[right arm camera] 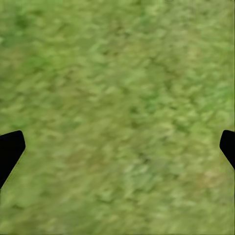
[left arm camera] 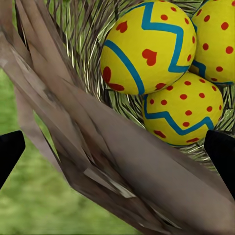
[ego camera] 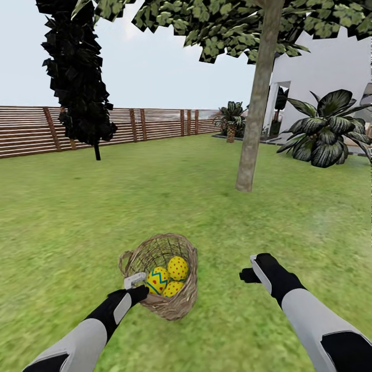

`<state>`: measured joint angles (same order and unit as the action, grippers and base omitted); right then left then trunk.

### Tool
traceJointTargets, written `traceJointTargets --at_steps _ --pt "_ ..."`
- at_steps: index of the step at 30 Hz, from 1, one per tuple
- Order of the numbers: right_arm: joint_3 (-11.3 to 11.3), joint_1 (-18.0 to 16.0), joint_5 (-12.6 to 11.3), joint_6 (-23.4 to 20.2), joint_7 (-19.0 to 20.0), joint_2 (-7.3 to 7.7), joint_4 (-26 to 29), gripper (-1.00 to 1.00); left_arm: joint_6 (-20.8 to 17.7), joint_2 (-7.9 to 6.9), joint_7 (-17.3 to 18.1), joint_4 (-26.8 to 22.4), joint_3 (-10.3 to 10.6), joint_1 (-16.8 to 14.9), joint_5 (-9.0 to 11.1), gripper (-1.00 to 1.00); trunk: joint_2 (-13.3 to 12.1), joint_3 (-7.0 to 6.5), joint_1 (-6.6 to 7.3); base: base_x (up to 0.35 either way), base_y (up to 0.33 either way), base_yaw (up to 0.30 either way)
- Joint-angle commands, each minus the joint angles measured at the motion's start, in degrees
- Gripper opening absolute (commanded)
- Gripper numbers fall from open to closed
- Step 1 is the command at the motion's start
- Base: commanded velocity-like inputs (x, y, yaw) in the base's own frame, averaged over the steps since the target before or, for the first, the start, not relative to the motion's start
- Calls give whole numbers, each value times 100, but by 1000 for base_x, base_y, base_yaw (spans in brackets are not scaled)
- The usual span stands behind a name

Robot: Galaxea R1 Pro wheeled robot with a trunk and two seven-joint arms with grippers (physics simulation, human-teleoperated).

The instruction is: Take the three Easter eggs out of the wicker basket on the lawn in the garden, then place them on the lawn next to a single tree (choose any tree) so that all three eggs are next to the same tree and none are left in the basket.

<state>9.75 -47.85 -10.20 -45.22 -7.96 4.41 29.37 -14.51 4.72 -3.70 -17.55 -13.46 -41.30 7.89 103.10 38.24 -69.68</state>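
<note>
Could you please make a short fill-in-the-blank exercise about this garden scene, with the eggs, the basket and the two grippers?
1. The number of eggs lying inside the basket is ____.
2. The gripper at the rim of the basket is the ____ gripper.
3. The right gripper hangs over bare ____, holding nothing.
4. The tree with the thick grey-brown trunk stands on the lawn ____ the basket, farther from the robot.

Missing words: three; left; grass; beyond

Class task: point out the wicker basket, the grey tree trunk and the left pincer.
wicker basket (ego camera: 182,302): head view, woven outer wall.
tree trunk (ego camera: 253,134): head view, middle of trunk.
left pincer (ego camera: 135,281): head view, fingertips at basket rim.
</note>
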Motion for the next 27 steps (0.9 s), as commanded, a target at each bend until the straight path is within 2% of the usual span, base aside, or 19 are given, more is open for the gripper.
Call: traceJointTargets --at_steps 1,6,10,16,19,20,22,23,27 --pt "44 -4 -73 -23 -42 7 7 100 -37 4 -26 -21 -2 -1 99 -100 3 1 -3 338 0 -202" --pt "41 -5 -74 -24 -39 7 7 100 -44 11 -26 -21 -7 -1 99 -100 3 -27 -3 338 0 -247" --pt "36 -5 -64 -22 -40 7 7 100 -44 78 -26 -21 -8 -1 99 -100 3 -49 -3 338 0 -252" --pt "44 -5 -60 -29 -41 7 7 100 -65 62 -46 -33 -7 -1 99 -100 3 -85 -3 338 0 -252" --pt "52 -5 -53 -29 -47 5 7 100 -806 1 -66 -242 -25 -1 99 -100 3 -103 -3 338 0 -252" --pt "53 -5 -53 -29 -48 6 7 100 -871 -12 -91 -269 -25 -1 99 -100 3 -108 -3 338 0 -252" --pt "53 -5 -52 -27 -48 -1 7 100 -1067 -65 -573 -367 -25 -1 99 -100 3 -120 -3 338 0 -252" --pt "53 -5 -52 -25 -48 -1 7 100 -1227 -68 -696 -399 -25 -1 99 -100 3 -126 -3 339 0 -252" --pt "68 -5 -47 -22 -48 -9 7 100 -1332 -76 -780 -467 -25 -1 99 -100 3 -150 -3 339 0 -252"
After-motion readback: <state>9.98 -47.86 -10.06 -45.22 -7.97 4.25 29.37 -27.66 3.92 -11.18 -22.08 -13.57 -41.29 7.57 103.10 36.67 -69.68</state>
